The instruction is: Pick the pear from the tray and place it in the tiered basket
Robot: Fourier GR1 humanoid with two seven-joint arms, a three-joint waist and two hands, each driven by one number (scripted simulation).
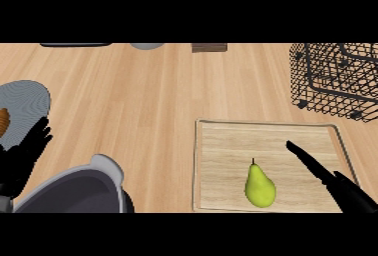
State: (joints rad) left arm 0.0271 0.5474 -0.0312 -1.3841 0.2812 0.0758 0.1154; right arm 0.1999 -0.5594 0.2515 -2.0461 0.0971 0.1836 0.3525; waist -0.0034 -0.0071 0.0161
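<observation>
A yellow-green pear (259,185) lies on the wooden tray (221,145) near its front edge, stem pointing away from me. My right hand (341,189) hovers over the tray's right side, just right of the pear, fingers straight and extended toward the far left, not touching the fruit. The black wire tiered basket (336,80) stands at the back right, beyond the tray. My left hand (22,157) rests open at the left edge, fingers up.
A grey pot (77,190) sits at the front left. A grey plate (26,107) with a brown food item (3,120) lies at the left edge. Small objects line the far edge of the wooden counter.
</observation>
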